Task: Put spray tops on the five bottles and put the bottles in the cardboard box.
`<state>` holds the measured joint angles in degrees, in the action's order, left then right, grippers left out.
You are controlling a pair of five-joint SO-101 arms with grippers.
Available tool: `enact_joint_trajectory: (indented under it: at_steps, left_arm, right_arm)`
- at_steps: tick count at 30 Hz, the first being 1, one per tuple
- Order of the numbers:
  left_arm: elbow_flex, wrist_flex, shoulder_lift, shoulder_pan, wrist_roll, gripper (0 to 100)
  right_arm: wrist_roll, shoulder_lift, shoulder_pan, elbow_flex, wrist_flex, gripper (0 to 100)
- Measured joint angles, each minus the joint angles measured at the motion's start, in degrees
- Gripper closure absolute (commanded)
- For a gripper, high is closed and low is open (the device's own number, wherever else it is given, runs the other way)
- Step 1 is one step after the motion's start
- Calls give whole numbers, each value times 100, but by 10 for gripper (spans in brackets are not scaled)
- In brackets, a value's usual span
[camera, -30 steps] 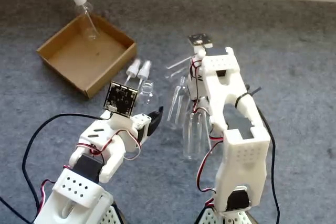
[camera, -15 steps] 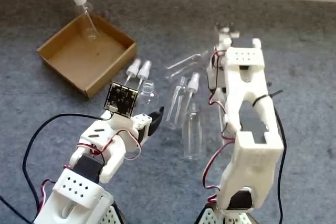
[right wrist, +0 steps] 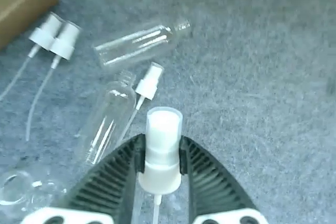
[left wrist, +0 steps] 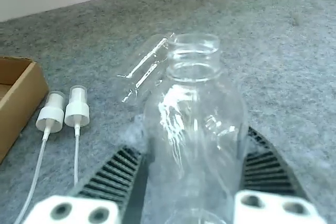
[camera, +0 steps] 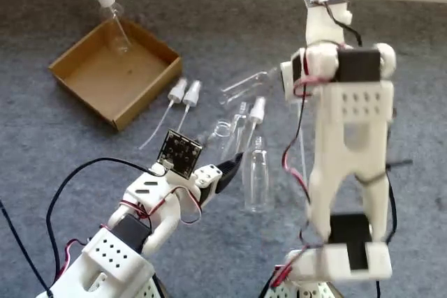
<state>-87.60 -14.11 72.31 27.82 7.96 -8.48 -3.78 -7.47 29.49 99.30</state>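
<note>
My left gripper (left wrist: 194,148) is shut on a clear open-necked bottle (left wrist: 194,114), held with its mouth pointing away; from above this gripper (camera: 227,167) sits near the table's middle. High over the loose bottles, my right gripper (right wrist: 160,142) is shut on a white spray top (right wrist: 163,153). The cardboard box (camera: 84,82) at the far left has a capped bottle (camera: 112,19) leaning in its back corner. Two spray tops (camera: 183,92) lie beside the box. Three clear bottles (camera: 244,85) (camera: 236,134) (camera: 257,172) and one more spray top (camera: 257,109) lie mid-table.
Grey carpet covers the table (camera: 391,40), with open room on its right side and far edge. Black cables (camera: 49,200) loop beside the left arm's base. The raised right arm (camera: 349,137) stands tall over the table's right half.
The right arm has risen and swung toward the far side with the spray top. The left arm has carried its bottle rightward, toward the middle.
</note>
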Motion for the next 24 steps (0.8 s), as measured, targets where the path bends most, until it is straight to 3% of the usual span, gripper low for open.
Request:
enact_joint_trajectory:
  at_steps: [3, 10, 24]
  left_arm:
    - [-9, 35, 0, 114, 0, 892]
    - [-9, 35, 0, 1134, 0, 892]
    - [-9, 35, 0, 1908, 0, 892]
  right_arm:
    - [0, -782, -202, 9, 18, 989]
    - [0, -2198, -466, 9, 35, 989]
    - [1081, -3077, -492, 9, 44, 990]
